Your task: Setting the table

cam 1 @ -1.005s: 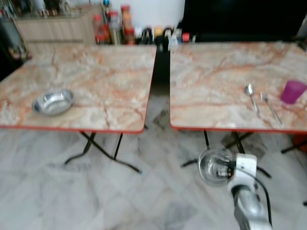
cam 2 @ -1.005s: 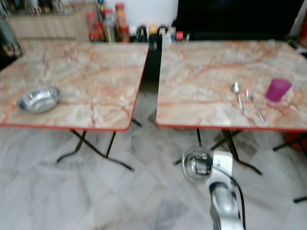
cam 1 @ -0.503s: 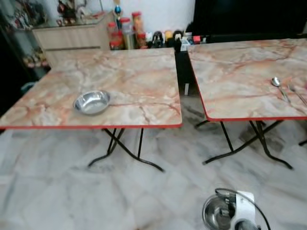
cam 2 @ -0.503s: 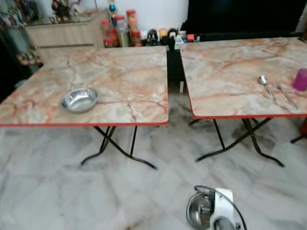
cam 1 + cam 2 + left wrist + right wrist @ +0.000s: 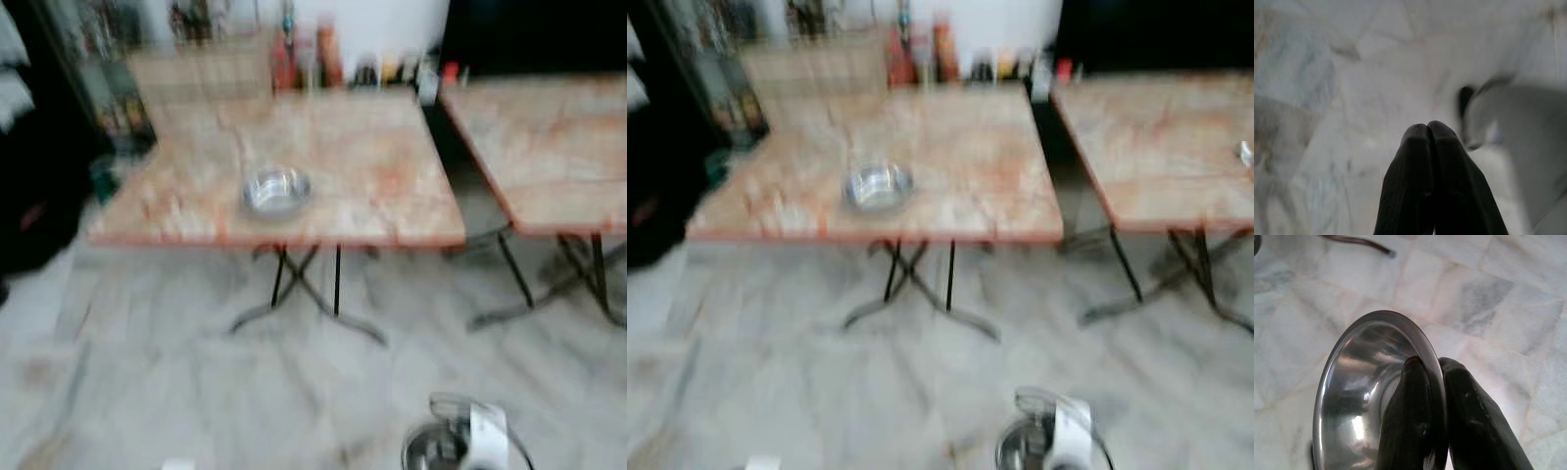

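Note:
My right gripper (image 5: 1431, 364) is shut on the rim of a steel bowl (image 5: 1361, 391), held low over the marble floor at the bottom of the head views, where the held bowl (image 5: 431, 448) shows beside the white wrist. A second steel bowl (image 5: 276, 188) sits on the left marble table (image 5: 382, 186), near its front edge. The right marble table (image 5: 549, 147) stands beside it across a narrow gap, and a bit of cutlery (image 5: 1245, 152) shows at its right edge. My left gripper (image 5: 1427, 128) hangs over the floor, fingers pressed together, holding nothing.
Both tables have red edges and folding black legs (image 5: 304, 294). Bottles and jars (image 5: 313, 59) line the back wall next to a wooden cabinet (image 5: 196, 73). A dark area with shelves (image 5: 59, 147) lies at the left. Open marble floor (image 5: 196, 392) spreads in front.
The whole view has swung left and blurred, so the left table and its bowl now sit near the middle. My right gripper still holds its bowl low.

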`<state>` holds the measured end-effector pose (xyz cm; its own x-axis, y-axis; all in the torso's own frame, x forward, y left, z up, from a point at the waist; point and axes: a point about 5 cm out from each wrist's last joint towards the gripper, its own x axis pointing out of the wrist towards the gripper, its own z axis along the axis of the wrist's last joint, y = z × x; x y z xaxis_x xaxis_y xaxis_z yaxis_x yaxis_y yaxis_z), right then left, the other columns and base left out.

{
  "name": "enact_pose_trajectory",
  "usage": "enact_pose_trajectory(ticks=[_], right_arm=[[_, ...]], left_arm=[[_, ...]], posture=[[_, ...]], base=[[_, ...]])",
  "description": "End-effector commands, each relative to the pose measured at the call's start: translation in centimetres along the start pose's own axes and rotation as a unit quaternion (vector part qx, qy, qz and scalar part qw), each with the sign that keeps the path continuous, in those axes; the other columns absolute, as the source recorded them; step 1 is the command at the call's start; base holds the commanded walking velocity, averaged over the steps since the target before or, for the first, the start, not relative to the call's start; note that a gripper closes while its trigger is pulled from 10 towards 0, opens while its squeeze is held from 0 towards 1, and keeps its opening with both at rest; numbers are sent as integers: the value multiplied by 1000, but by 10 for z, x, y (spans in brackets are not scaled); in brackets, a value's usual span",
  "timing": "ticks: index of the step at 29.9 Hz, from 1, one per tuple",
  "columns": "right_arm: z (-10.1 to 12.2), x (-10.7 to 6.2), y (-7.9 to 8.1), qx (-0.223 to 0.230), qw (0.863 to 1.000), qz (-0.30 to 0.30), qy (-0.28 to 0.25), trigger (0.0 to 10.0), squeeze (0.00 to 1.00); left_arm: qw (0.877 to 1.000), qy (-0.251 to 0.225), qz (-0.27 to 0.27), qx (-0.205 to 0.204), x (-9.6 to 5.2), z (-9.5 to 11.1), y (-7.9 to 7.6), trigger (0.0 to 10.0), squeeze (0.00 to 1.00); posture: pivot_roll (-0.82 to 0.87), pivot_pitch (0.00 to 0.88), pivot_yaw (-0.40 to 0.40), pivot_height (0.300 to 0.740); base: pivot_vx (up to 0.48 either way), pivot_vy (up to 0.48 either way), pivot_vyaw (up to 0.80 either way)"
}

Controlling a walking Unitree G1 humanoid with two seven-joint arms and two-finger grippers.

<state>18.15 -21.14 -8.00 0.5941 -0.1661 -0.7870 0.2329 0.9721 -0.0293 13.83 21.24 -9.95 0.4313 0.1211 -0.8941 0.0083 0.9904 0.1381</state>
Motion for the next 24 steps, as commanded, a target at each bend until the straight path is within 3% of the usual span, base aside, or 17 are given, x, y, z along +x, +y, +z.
enact_pose_trajectory(ticks=[1,11,24], right_arm=[[7,1,9,14,1000,3,-12,10000,0],[-3,0,6,18,1000,-1,0,10000,0],[-6,-1,5,17,1000,-1,2,10000,0]], left_arm=[[999,35,16,-10,-4,-24,11,10000,0],[999,43,19,-8,-4,-27,11,10000,0],[999,29,22,-3,-4,-23,13,10000,0]], posture=[[-75,11,23,740],[-78,31,17,740],[-75,37,20,740]], base=[[0,472,0],[0,445,0],[0,0,0]])
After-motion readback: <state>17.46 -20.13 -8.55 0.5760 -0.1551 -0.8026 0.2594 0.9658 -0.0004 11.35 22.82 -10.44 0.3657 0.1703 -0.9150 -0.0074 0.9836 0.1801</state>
